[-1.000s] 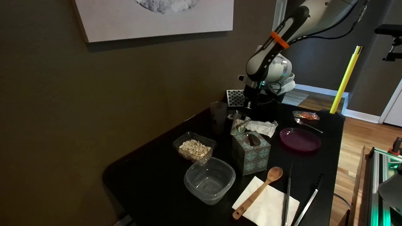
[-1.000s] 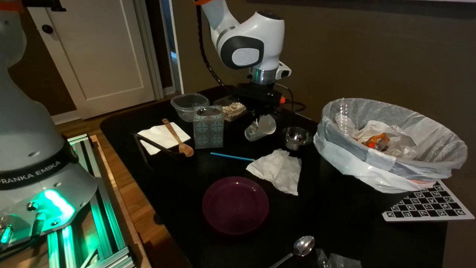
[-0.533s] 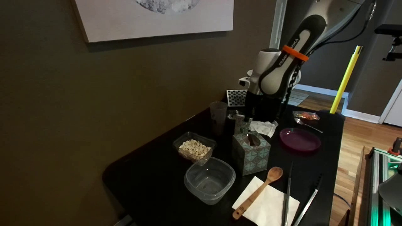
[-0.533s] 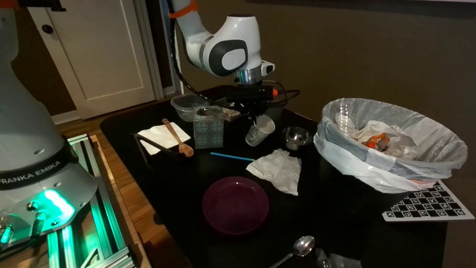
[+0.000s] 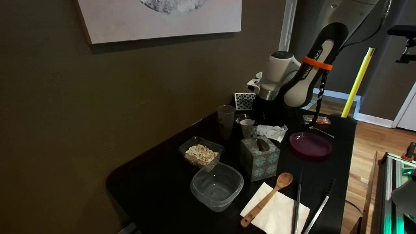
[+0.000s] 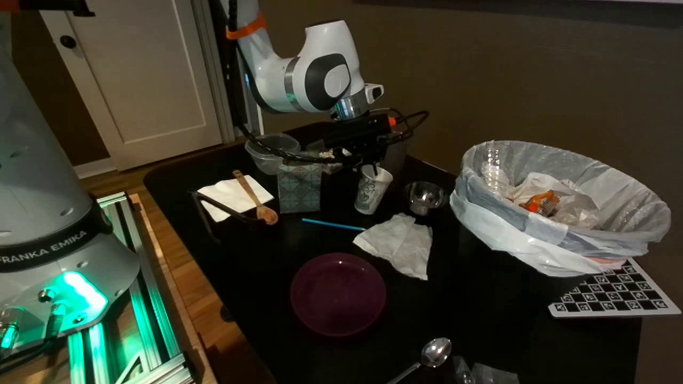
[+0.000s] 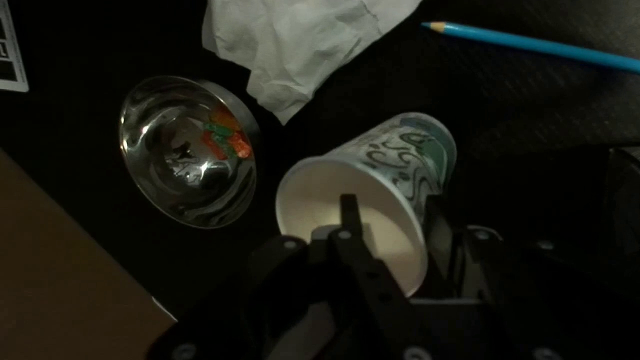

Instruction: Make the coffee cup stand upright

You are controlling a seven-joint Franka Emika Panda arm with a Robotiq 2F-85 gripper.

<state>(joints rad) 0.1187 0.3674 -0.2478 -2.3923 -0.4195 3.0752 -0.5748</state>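
The coffee cup (image 6: 371,193) is a white paper cup with a printed green and dark pattern. It stands nearly upright on the black table, leaning a little with its rim to the right in this exterior view. It also shows behind the tissue box in an exterior view (image 5: 247,128). In the wrist view the cup (image 7: 400,155) has its open mouth toward me. My gripper (image 7: 391,200) straddles the cup wall, one finger (image 7: 350,215) inside the mouth and the other outside. The jaws stand apart, with a gap around the wall; whether the outer finger touches is unclear.
A metal bowl (image 6: 425,197) with colored bits stands beside the cup. A tissue box (image 6: 300,184), a grey tumbler (image 5: 226,120), a blue pencil (image 6: 333,224) and a crumpled napkin (image 6: 397,245) are close by. A lined bin (image 6: 560,213) stands further right.
The cup has swung from strongly tilted to nearly upright. The arm and wrist have moved left in the view with the bin and have turned, with the fingers staying at the cup's rim.
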